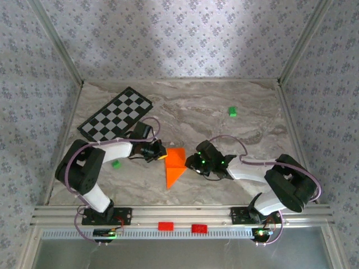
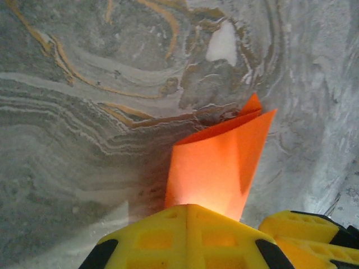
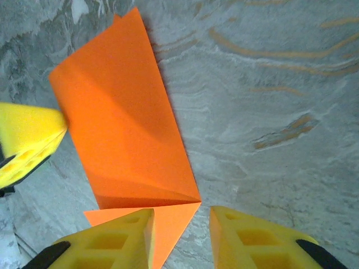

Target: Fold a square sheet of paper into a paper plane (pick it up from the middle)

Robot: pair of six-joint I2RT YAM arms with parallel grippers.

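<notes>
The orange paper, partly folded into a pointed shape, lies mid-counter between my two arms. My left hand is clamped on its left edge. My right hand stands with fingers parted over one corner, gripping nothing. I judge the sheet light, limp and easily creased, so I'd take it by a folded edge, where the layers stiffen it. The left wrist camera shows the pinched flap lifting off the marble. The right wrist camera shows a nearly level crease above the pointed flap.
</notes>
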